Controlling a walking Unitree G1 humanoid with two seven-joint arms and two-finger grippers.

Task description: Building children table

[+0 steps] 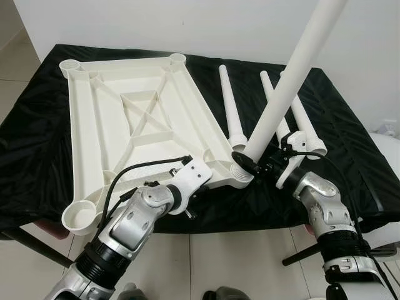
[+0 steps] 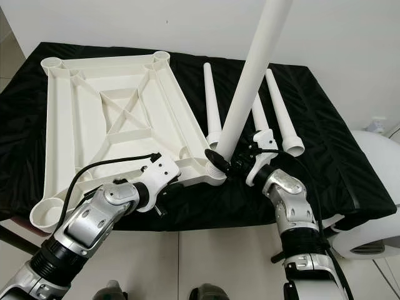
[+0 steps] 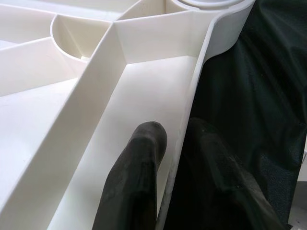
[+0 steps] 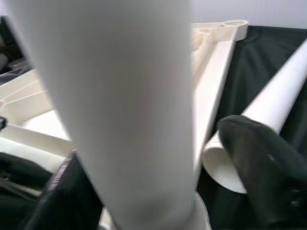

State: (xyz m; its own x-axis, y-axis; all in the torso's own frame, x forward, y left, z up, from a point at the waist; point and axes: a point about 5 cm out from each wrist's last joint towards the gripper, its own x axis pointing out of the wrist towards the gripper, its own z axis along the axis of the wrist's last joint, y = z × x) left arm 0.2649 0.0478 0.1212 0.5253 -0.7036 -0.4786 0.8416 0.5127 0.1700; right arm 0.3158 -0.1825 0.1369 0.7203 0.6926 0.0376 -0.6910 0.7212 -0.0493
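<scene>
Both arms reach in from the table's near edge. My left gripper [image 3: 168,158] pinches the tabletop's [image 1: 134,119] near rim wall, one finger [image 3: 136,177] inside the channel, the other on the outer side against the black cloth [image 1: 350,144]. Tabletop lies underside up, ribs showing, on the left half of the cloth-covered table, a leg socket at each corner.

My right gripper [image 2: 232,161] sits at the tabletop's near right corner socket [image 1: 240,172], fingers either side of a white leg [image 1: 287,87]. That leg stands in the socket, tilted up and away toward the right. Whether the fingers press it or merely bracket it, I cannot tell.

Three loose legs [image 1: 230,103] lie on the cloth right of the tabletop, wide open ends toward the near edge, roughly side by side.
</scene>
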